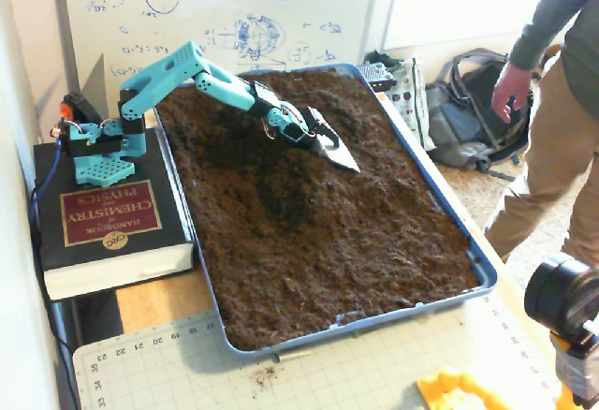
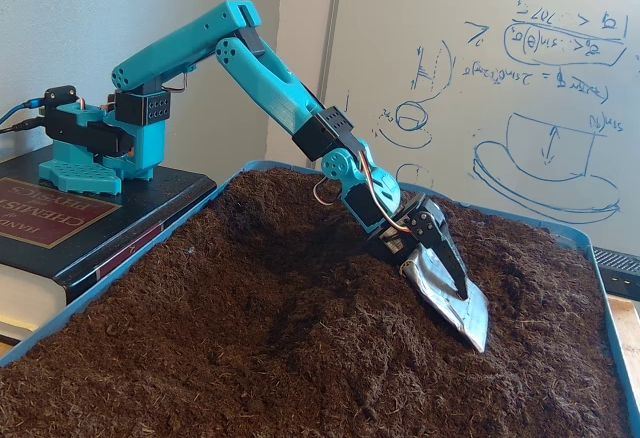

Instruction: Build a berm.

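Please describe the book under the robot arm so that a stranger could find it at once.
Start at the big blue tray filled with soil; in the fixed view looking down on it, the book lies flat beside its left rim. It carries the turquoise arm's base. It is thick and black, with a dark red cover panel bearing gold lettering.

Your teal arm point(image 1: 201, 78) reaches from its base on the thick book point(image 1: 108, 232) at left-center into the blue tray point(image 1: 482, 274). Gripper point(image 1: 329, 143) with its flat silver blade touches the soil point(image 1: 318, 232) in the frame's upper middle. A person point(image 1: 552, 101) stands at upper right.
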`<state>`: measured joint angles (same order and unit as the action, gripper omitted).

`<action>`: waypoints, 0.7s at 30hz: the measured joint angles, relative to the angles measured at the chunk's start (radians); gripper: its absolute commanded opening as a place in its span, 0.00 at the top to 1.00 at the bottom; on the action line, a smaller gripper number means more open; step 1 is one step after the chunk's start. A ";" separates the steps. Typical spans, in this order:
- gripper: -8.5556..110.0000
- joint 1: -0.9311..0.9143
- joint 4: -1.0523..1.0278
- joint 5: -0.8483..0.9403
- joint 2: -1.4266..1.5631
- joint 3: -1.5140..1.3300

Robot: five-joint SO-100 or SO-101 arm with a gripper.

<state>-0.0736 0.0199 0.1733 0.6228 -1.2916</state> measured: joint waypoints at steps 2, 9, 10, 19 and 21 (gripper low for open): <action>0.92 0.000 0.000 -0.038 0.002 -0.005; 0.92 0.000 -0.029 -0.141 0.028 -0.025; 0.92 0.002 -0.055 -0.146 0.038 -0.025; 0.92 0.014 -0.380 -0.153 0.140 -0.006; 0.92 0.017 -0.440 -0.156 0.160 -0.006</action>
<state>-0.0568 -0.4203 0.0169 0.7823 -1.2977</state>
